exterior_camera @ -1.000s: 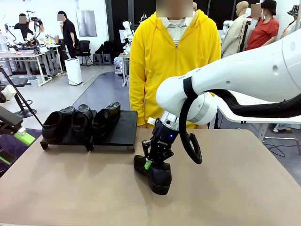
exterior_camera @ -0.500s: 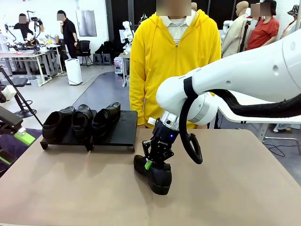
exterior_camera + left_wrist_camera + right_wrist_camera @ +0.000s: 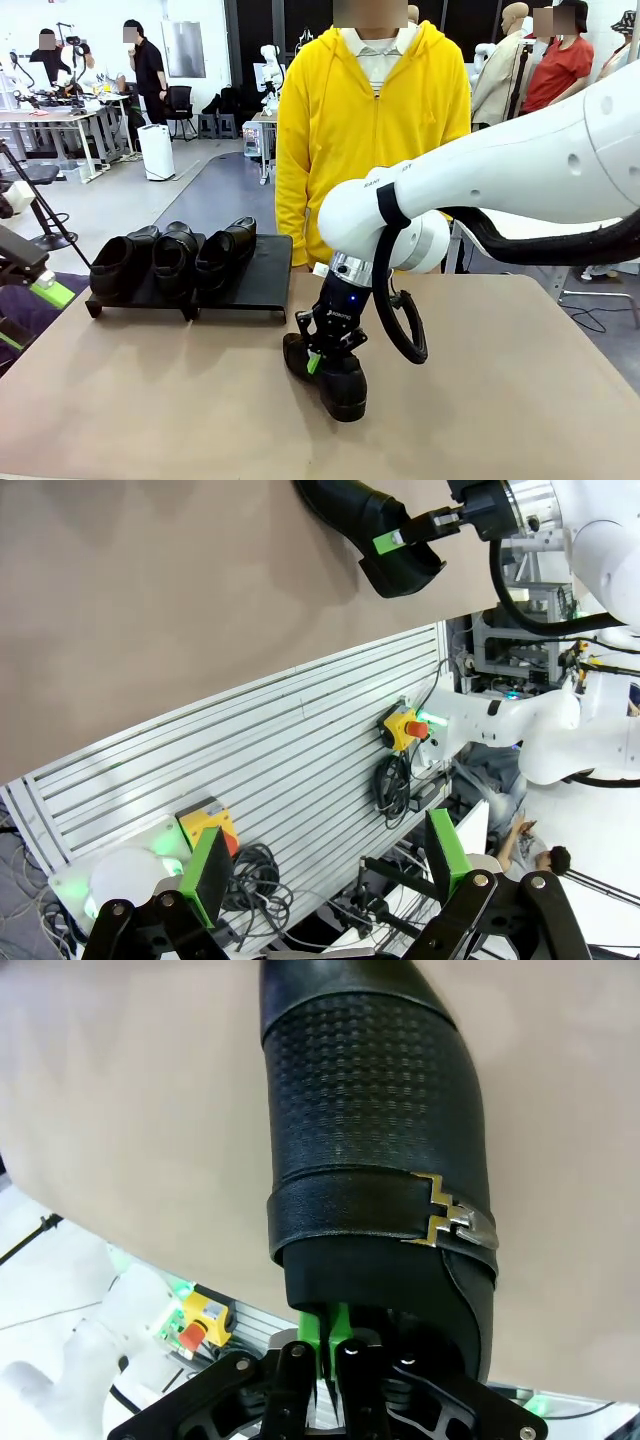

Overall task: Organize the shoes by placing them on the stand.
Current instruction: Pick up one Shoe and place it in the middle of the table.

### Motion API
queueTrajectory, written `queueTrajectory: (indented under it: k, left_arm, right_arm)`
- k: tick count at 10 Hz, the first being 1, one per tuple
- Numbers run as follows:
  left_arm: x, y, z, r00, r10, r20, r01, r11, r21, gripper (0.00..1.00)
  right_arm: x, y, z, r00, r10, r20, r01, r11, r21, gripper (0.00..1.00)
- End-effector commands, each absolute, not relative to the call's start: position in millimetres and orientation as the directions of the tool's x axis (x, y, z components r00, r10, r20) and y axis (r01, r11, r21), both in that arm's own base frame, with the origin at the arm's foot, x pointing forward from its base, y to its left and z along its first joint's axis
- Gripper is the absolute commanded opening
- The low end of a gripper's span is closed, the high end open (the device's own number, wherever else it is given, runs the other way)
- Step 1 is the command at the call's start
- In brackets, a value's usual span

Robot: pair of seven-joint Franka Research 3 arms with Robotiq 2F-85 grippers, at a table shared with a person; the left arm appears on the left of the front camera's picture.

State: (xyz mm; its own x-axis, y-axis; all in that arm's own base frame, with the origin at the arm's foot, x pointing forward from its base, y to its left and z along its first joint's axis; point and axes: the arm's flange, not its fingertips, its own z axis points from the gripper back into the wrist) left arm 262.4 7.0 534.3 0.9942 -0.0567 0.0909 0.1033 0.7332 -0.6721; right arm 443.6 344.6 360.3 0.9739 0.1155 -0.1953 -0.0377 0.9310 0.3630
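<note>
Shoe [image 3: 330,372] pinched at its collar by the right gripper [image 3: 318,360], mid-table near the stand [image 3: 250,285]; glossy, stiff leather looks slippery, so the rim seems the surest hold.

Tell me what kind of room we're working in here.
Most likely a robotics lab or data-collection workspace. Behind the person in the yellow hoodie there are work tables with equipment and people standing around them. The left wrist view shows a slotted aluminium panel carrying an emergency-stop button, and another white robot arm.
</note>
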Motion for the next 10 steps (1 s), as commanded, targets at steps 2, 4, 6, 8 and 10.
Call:
queueTrajectory:
  k: [2,4,6,8,10]
  left_arm:
    - [262,8,535,0.995,-0.050,0.088,0.096,0.722,-0.685,1.00]
    - [262,8,535,0.995,-0.050,0.088,0.096,0.722,-0.685,1.00]
    - [262,8,535,0.995,-0.050,0.088,0.096,0.722,-0.685,1.00]
    - [262,8,535,0.995,-0.050,0.088,0.096,0.722,-0.685,1.00]
    - [262,8,535,0.995,-0.050,0.088,0.096,0.722,-0.685,1.00]
  right_arm:
    - [449,366,365,0.968,0.113,-0.223,-0.032,0.940,0.339,0.79]
    - [446,360,371,0.965,0.124,-0.232,-0.032,0.931,0.364,1.00]
    - [432,327,398,0.965,0.117,-0.234,-0.016,0.919,0.394,1.00]
    - [406,274,448,0.944,0.211,-0.255,-0.076,0.888,0.454,1.00]
    - [377,173,484,0.940,0.230,-0.251,-0.036,0.801,0.597,1.00]
